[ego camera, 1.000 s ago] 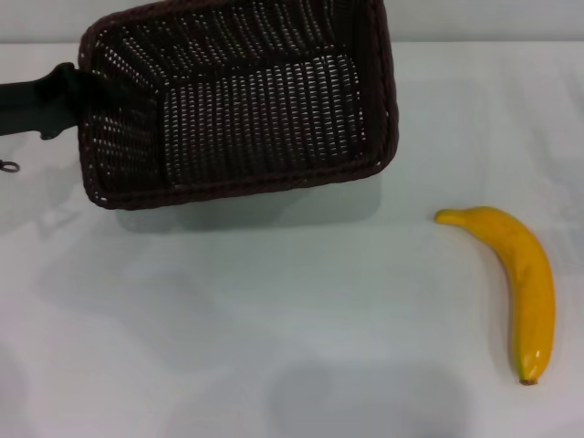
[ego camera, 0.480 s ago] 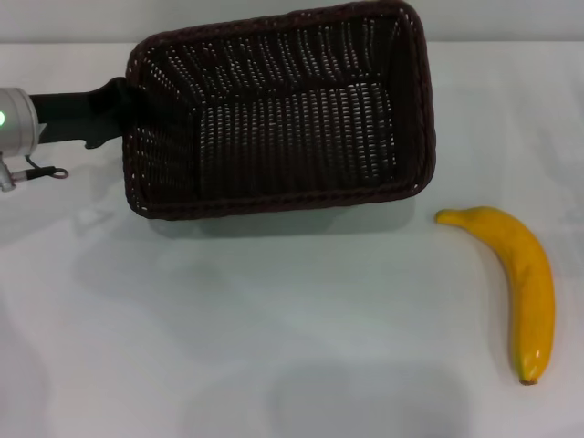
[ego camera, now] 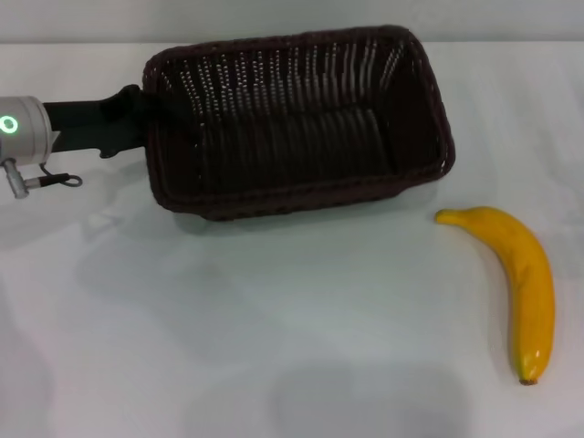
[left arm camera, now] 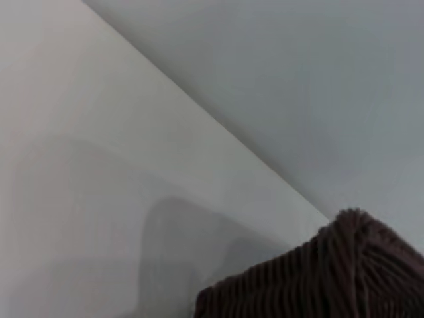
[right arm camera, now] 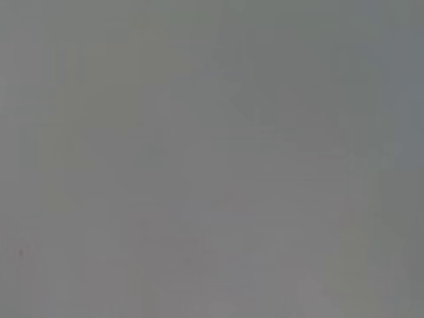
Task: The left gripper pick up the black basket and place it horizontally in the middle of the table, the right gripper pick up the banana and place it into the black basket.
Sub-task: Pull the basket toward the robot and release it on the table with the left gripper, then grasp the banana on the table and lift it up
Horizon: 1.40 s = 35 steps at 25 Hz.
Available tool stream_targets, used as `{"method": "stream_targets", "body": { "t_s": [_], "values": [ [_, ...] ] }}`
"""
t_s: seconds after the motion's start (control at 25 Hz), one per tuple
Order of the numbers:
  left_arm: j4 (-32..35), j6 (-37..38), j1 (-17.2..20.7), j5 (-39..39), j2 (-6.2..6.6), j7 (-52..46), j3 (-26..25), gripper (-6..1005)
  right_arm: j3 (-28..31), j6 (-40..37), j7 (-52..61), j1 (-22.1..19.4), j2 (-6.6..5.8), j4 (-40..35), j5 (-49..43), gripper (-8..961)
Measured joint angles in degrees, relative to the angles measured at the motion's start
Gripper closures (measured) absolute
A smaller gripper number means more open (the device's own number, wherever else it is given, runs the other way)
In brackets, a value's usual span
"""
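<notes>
The black basket (ego camera: 297, 123) lies lengthwise across the far middle of the white table (ego camera: 274, 319), its open side up and tilted slightly. My left gripper (ego camera: 146, 114) reaches in from the left and is shut on the basket's left rim. A corner of the basket also shows in the left wrist view (left arm camera: 318, 278). The yellow banana (ego camera: 516, 283) lies on the table at the right, in front of the basket's right end, apart from it. My right gripper is out of view; the right wrist view shows only plain grey.
The table's far edge (ego camera: 511, 41) runs just behind the basket. The silver wrist (ego camera: 23, 132) with a small wire loop (ego camera: 55, 181) sits at the left edge.
The left gripper has carried the basket to the right and lowered it toward the table, levelling it. The banana has not moved.
</notes>
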Motion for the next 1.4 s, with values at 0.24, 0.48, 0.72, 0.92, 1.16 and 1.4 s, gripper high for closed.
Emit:
{"method": "stream_targets", "body": {
  "t_s": [0.24, 0.48, 0.72, 0.92, 1.16, 1.4],
  "values": [
    [0.8, -1.3, 0.8, -2.8, -0.18, 4.3, -0.1, 463, 0.0, 0.0, 0.1, -0.1, 0.0, 0.0, 0.0, 111],
    [1.5, -1.3, 1.8, -2.7, 0.23, 7.7, -0.2, 330, 0.0, 0.1, 0.3, -0.3, 0.0, 0.0, 0.1, 112],
    [6.5, -2.5, 6.1, -6.6, -0.5, 11.0, -0.5, 253, 0.0, 0.4, 0.5, -0.3, 0.0, 0.2, 0.3, 112],
    [8.3, -4.8, 13.8, -23.8, -1.92, 24.3, -0.7, 194, 0.1, 2.1, 7.6, -0.9, -0.19, 0.7, 1.6, 111],
    [6.5, -4.6, 23.2, -45.8, -5.69, 46.6, -0.8, 158, -1.0, 3.3, 23.1, -2.4, -2.03, 3.6, -1.5, 113],
    [-4.0, -8.7, 26.3, -62.9, -6.52, 67.3, -1.0, 156, -2.0, 5.8, 49.9, -4.1, -8.9, 14.2, -20.2, 116]
  ]
}}
